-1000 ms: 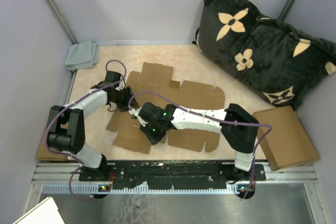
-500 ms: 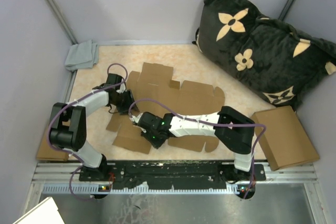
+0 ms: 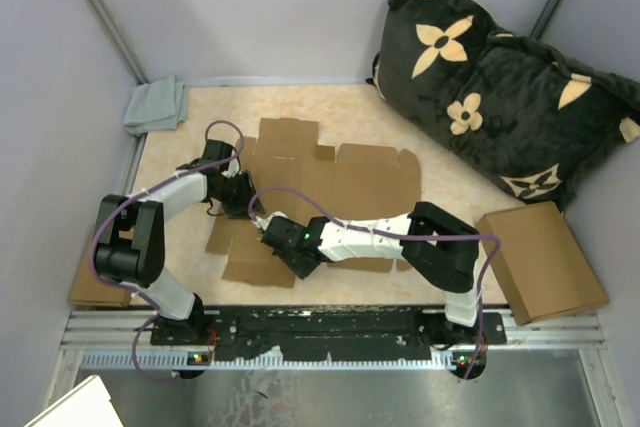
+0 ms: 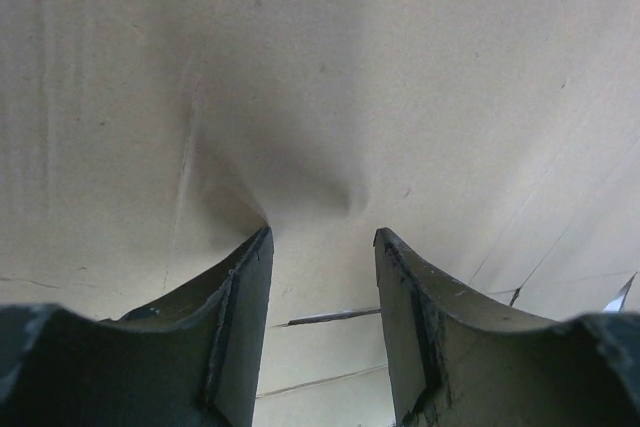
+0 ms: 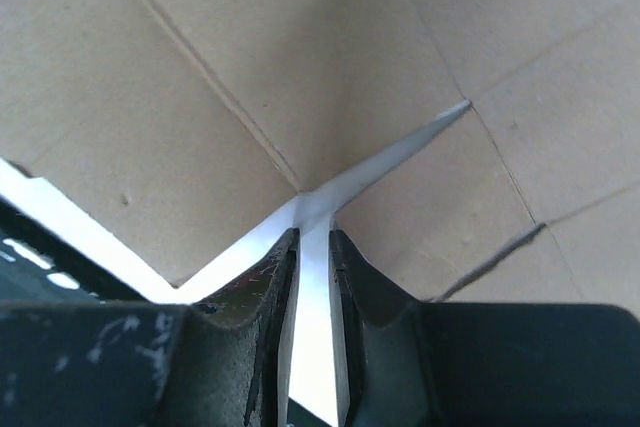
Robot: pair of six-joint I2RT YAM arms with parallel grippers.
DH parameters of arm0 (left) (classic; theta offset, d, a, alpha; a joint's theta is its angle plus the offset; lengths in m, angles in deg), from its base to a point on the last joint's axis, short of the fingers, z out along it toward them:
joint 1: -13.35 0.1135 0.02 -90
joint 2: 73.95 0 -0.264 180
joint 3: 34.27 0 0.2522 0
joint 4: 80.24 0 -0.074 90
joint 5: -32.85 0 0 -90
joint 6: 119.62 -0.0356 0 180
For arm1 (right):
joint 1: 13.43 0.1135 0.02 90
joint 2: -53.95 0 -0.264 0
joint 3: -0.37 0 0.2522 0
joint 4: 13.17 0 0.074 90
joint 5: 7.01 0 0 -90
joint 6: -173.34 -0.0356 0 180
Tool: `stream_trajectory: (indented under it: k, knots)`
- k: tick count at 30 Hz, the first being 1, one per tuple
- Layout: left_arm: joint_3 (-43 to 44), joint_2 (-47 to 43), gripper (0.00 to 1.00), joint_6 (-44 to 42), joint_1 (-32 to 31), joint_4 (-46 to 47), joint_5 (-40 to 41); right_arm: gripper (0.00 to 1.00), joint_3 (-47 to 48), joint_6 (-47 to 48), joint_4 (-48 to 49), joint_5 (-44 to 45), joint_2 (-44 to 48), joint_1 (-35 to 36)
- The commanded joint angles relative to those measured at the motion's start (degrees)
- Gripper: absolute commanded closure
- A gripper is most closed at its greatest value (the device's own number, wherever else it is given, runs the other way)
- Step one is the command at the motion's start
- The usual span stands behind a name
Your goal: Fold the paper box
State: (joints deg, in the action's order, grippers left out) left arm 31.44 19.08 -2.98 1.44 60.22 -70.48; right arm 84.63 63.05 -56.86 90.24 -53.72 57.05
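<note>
The paper box (image 3: 350, 182) is a flat brown die-cut sheet lying in the middle of the table. My left gripper (image 3: 238, 197) is at the sheet's left part. In the left wrist view the gripper (image 4: 320, 237) is open, its tips against the cardboard (image 4: 350, 67), with nothing between the fingers. My right gripper (image 3: 277, 247) is at the sheet's near-left flaps. In the right wrist view the gripper (image 5: 314, 237) is closed to a thin gap on a pale edge where the cardboard (image 5: 300, 47) flaps meet.
A black pillow (image 3: 500, 87) with tan flowers fills the far right. A ready-made brown box (image 3: 545, 259) lies at the right edge. A grey cloth (image 3: 157, 105) sits in the far left corner. A small flat cardboard piece (image 3: 85, 289) lies at the near left. Walls enclose the table.
The sheet has turned and shifted, so it now lies squarer to the table. My right gripper has turned and come down a little at the near-left flaps. The left gripper has barely moved.
</note>
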Motion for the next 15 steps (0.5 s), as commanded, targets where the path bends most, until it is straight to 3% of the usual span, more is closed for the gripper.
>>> stream_trajectory:
  k: [1, 15]
  knots:
    - [0.4, 2.0, 0.48, -1.8, -0.3, -2.7, 2.1, 0.80, 3.9, -1.1, -3.6, 7.2, 1.3, -0.7]
    - [0.8, 2.9, 0.48, -2.3, -0.3, -3.5, 2.7, 0.79, 7.6, 1.7, -6.5, 10.8, 2.5, -9.0]
